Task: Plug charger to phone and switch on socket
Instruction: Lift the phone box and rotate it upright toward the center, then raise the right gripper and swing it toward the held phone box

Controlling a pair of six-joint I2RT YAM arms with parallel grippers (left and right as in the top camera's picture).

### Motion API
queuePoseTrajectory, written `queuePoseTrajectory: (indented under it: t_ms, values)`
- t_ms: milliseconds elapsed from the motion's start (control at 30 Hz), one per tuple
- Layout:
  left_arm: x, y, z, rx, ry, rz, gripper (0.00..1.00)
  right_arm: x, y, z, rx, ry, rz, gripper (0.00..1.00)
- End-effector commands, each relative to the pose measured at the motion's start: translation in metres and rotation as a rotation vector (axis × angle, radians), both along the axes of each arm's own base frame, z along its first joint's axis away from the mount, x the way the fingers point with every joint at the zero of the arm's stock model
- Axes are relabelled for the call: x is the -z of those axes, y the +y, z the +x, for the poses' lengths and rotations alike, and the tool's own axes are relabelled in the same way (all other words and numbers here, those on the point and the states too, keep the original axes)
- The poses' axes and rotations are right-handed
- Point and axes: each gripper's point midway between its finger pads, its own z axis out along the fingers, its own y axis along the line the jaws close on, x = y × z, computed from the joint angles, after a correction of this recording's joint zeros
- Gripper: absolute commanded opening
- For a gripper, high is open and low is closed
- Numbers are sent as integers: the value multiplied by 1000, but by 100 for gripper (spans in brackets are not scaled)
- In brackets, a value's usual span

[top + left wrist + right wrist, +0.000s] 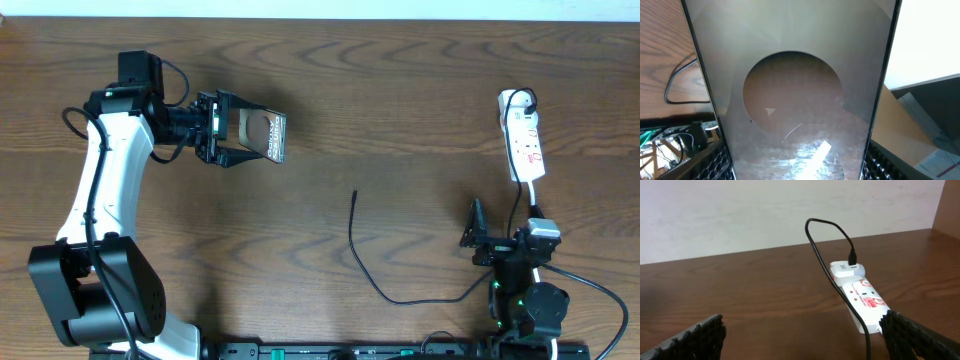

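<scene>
The left gripper has its jaws closed on the phone, clamping its long edges over the far left part of the tabletop. In the left wrist view the phone's face with its brownish oval fills the frame. The socket lies along the right edge, close to the far right corner. The charger is plugged in at the socket's far end; its cable runs toward the near edge and curves left, and the free tip rests on the middle of the tabletop. The right gripper sits near the near right corner, jaws wide open and empty, facing the socket.
</scene>
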Motion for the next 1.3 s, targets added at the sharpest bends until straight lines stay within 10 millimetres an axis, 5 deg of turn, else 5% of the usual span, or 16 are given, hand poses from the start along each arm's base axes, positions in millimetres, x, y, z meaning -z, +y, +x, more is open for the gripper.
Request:
queuePoseTrajectory:
  t_ms: [0,1100,1267]
  values:
    - [-21,-1,-2,1,-38,-49,7,0,1,0,-4,1,-14,99]
    - [-21,-1,-2,7,-50,-46,7,-1,2,0,-6,-3,-10,99]
    - [-21,-1,-2,6,-50,-42,7,-23,7,1,-38,-97,-17,99]
